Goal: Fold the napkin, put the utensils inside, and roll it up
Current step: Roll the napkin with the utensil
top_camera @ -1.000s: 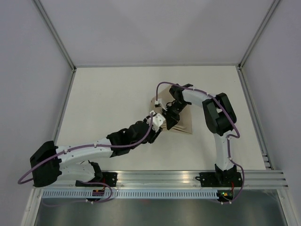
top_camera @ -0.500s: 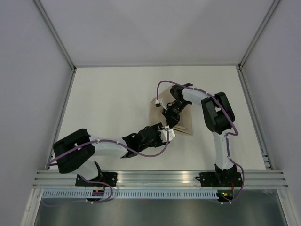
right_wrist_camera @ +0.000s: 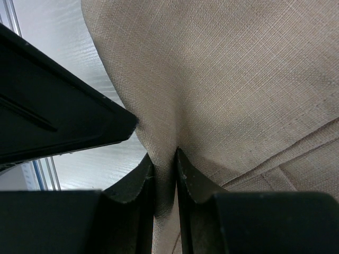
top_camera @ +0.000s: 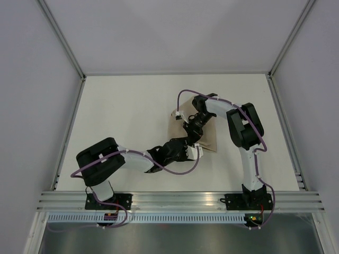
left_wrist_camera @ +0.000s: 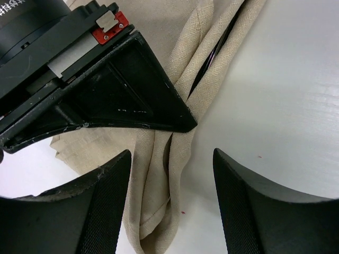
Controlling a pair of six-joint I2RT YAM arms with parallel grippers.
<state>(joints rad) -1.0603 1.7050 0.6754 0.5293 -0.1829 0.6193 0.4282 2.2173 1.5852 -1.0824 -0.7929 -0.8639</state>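
Observation:
The tan napkin lies folded near the table's middle right. In the left wrist view its rolled edge runs between my open left gripper, whose fingers straddle it without touching. A dark utensil shows inside the fold near the top of that view. My right gripper is shut on a pinched ridge of the napkin. In the top view the right gripper sits on the napkin's left part, with the left gripper just below it.
The right gripper's black body fills the upper left of the left wrist view, close above the left fingers. White tabletop lies to the left, with a metal frame rail along the near edge.
The left arm has pulled back, its elbow folding in toward its base, and its gripper has slid down to the napkin's near edge. The right gripper has stayed on the napkin.

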